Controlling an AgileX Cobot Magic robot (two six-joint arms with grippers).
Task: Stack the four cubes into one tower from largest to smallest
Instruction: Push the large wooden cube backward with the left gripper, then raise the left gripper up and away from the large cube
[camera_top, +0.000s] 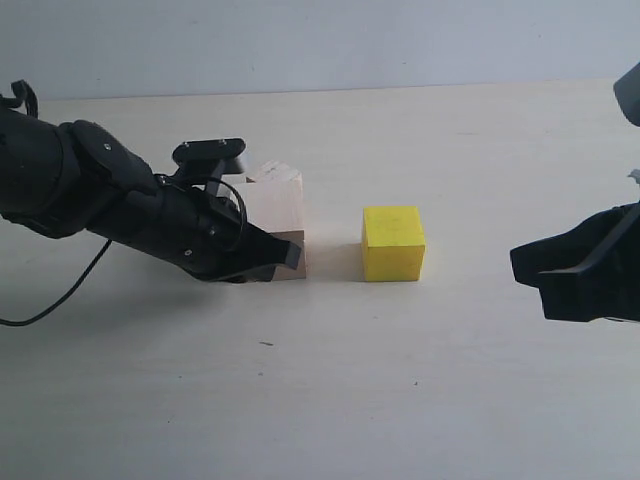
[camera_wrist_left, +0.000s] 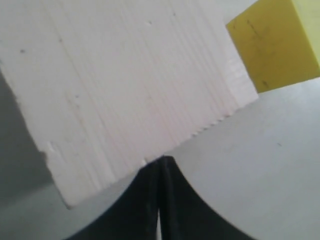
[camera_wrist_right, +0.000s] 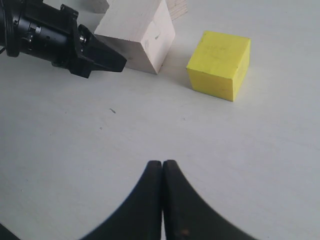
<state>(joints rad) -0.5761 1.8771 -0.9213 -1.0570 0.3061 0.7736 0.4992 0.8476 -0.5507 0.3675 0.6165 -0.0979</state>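
Note:
The large pale wood cube (camera_top: 275, 208) stands left of centre on the table, and it fills the left wrist view (camera_wrist_left: 125, 85). My left gripper (camera_top: 290, 256) is shut and empty, low at the cube's near left side, with its tips (camera_wrist_left: 162, 160) against the cube's lower edge. The yellow cube (camera_top: 393, 243) sits alone a short gap to the right (camera_wrist_right: 220, 64). Two small pale wood cubes peek out behind the large one (camera_wrist_right: 95, 5) (camera_wrist_right: 175, 7). My right gripper (camera_top: 520, 265) hangs shut and empty at the right, well short of the yellow cube (camera_wrist_right: 162, 164).
The pale tabletop (camera_top: 330, 390) stretches bare in front of the cubes and between the yellow cube and my right gripper. A black cable (camera_top: 60, 300) trails from the left arm.

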